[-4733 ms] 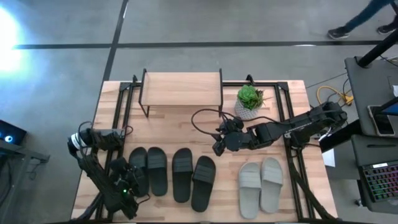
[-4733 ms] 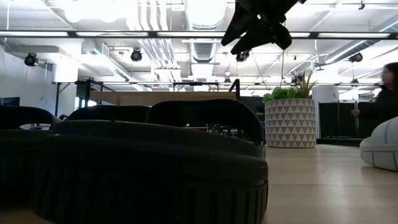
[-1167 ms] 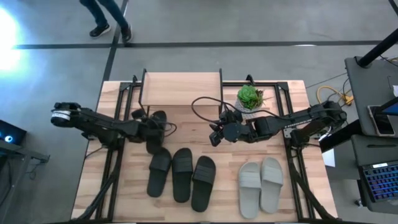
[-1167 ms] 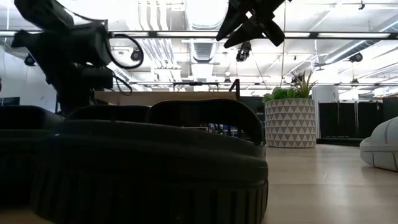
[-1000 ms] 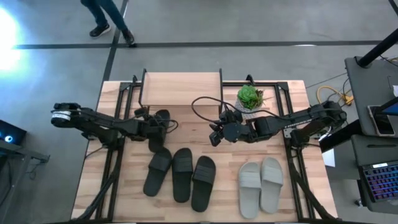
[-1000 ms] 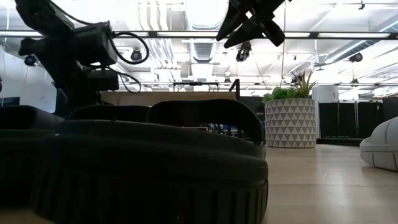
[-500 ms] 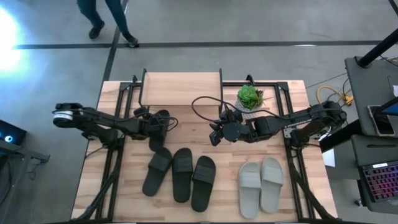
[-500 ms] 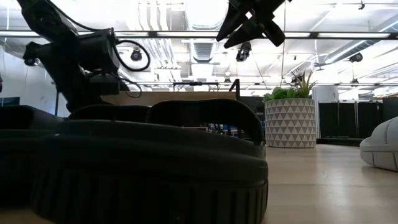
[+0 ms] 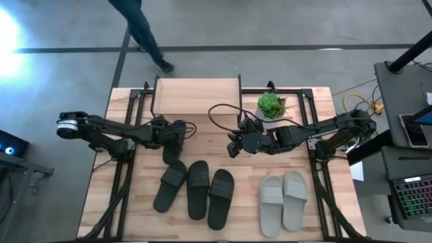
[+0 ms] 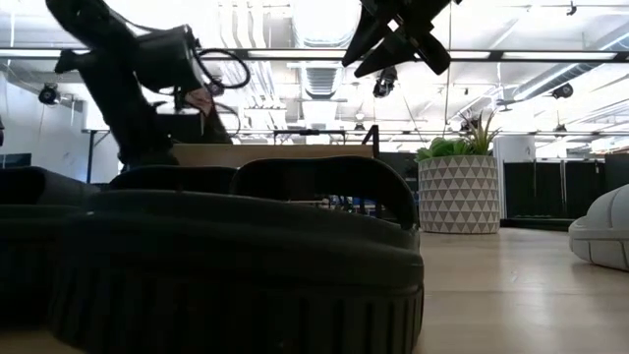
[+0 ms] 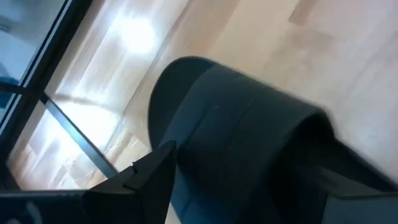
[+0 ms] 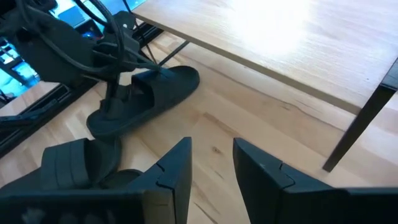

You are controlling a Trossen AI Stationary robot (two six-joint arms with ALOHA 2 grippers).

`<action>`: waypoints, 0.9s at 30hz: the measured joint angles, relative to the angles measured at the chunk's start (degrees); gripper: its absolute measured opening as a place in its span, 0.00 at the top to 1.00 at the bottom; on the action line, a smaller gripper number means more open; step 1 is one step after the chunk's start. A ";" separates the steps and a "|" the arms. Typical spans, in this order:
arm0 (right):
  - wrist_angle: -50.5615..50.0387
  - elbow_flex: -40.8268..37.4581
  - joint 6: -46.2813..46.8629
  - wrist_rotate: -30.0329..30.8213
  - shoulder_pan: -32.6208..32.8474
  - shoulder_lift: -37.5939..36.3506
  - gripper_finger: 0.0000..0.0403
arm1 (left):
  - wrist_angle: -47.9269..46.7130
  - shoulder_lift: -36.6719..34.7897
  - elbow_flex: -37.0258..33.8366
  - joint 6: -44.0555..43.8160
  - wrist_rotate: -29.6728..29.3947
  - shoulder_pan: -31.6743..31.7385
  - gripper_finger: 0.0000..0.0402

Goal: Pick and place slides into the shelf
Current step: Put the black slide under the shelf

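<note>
Since the earlier frames the left pincer (image 9: 177,130) has carried one black slide (image 9: 171,150) from the row up toward the shelf (image 9: 196,95) and has spread its fingers wide, so the slide now lies on the tabletop (image 9: 223,152) just below the shelf's lower left corner, no longer gripped; in the right wrist view that slide (image 12: 144,99) sits flat by the shelf's front edge with the left arm over it. The person's legs (image 9: 143,34) have walked further right along the top of the frame. The right pincer (image 9: 233,148) hovers at the centre of the high view, just below the shelf's lower right corner, its fingers (image 12: 174,171) parted narrowly around nothing. Three black slides (image 9: 194,189) remain in a row in the lower middle, the leftmost angled, and the light grey pair (image 9: 283,200) lies at lower right. A potted plant (image 9: 270,108) stands right of the shelf.
</note>
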 joint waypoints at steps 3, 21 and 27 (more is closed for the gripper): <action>0.02 -0.03 0.41 0.00 0.00 0.00 0.73 | -3.65 -0.19 2.41 0.09 1.31 -0.02 0.47; -1.51 -0.22 0.43 0.02 -0.13 -0.02 0.73 | -13.70 -10.49 4.88 -5.97 5.53 -7.02 0.47; -1.46 -0.22 0.51 0.02 -0.68 -0.02 0.73 | -14.58 -12.10 5.60 -4.45 7.04 -7.03 0.47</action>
